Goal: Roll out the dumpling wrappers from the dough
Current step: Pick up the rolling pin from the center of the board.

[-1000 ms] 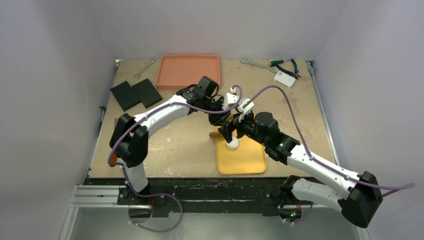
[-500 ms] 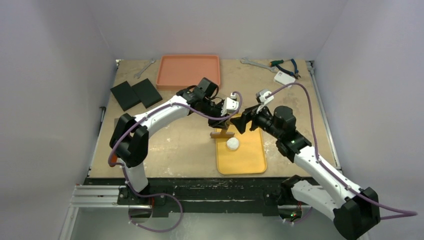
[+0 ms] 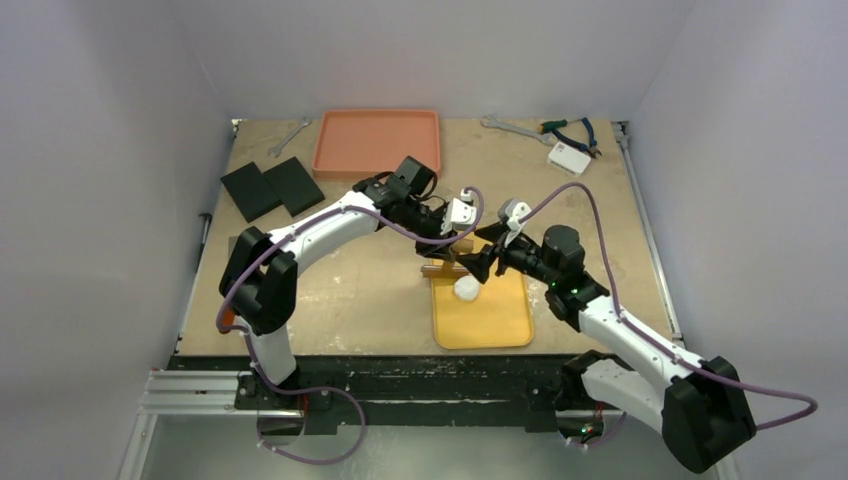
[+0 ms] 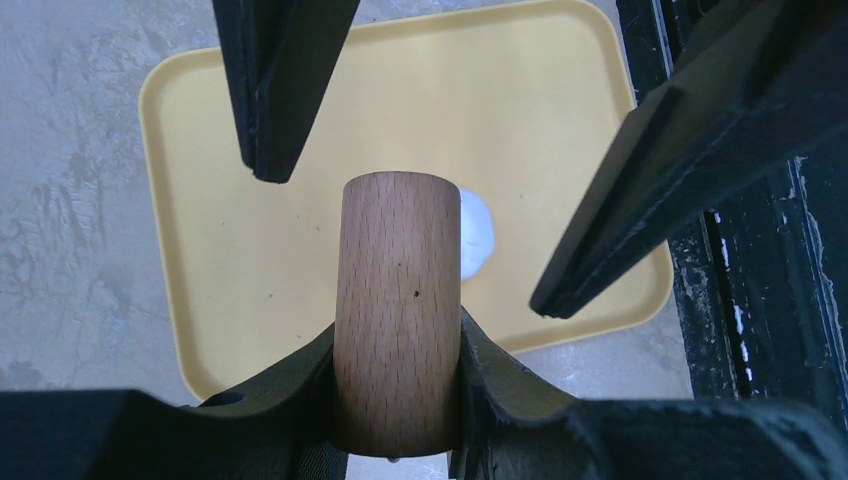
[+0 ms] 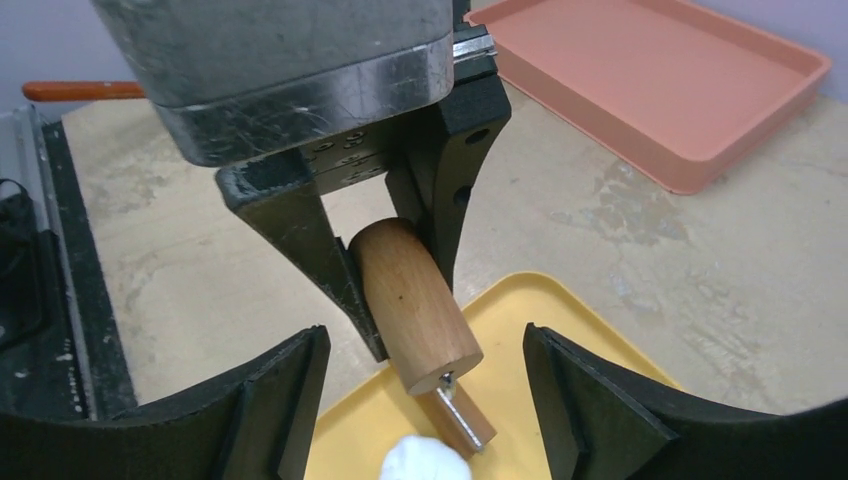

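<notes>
Plywood table (image 3: pixel 370 290), dough lump (image 3: pixel 465 288) on yellow tray (image 3: pixel 490 322). Your left gripper (image 4: pixel 398 380) clamps the rolling pin (image 4: pixel 398 260); your right gripper (image 5: pixel 422 340) gapes wide.

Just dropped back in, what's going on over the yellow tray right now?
The left gripper is clamped on a wooden rolling pin, holding it over the yellow tray close to the white dough lump. The right gripper is open, its fingers spread either side of the pin's free end without gripping it. The dough looks lumpy, not yet rolled flat.
</notes>
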Motion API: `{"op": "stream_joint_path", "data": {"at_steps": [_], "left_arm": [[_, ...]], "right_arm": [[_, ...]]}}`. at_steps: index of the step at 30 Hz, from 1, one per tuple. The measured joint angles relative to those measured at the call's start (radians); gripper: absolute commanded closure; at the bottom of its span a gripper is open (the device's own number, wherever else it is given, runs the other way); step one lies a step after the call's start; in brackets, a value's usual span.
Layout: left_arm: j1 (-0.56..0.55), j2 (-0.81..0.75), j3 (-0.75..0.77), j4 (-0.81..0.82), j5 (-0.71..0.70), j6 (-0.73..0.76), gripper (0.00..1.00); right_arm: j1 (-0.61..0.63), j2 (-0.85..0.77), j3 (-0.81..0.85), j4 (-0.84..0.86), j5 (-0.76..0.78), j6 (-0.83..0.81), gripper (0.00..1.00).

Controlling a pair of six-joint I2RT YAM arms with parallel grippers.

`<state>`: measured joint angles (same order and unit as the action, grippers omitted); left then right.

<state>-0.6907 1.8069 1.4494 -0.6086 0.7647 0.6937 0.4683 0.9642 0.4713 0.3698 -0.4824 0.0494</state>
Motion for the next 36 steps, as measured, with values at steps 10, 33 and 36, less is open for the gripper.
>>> {"op": "stream_joint_path", "data": {"at_steps": [10,33,36], "left_arm": [[0.0,0.01,0.028,0.017,-0.021,-0.025,1.0],[-0.001,0.012,0.307,-0.125,0.034,-0.133,1.0],[-0.003,0.006,0.307,-0.137,0.052,-0.137,1.0]], "right_arm": [[-0.01,0.077,-0.047,0.158,0.036,-0.139,0.22],[-0.128,0.164,0.156,0.069,-0.292,-0.232,0.05],[-0.128,0.177,0.158,0.071,-0.327,-0.225,0.14]]}}
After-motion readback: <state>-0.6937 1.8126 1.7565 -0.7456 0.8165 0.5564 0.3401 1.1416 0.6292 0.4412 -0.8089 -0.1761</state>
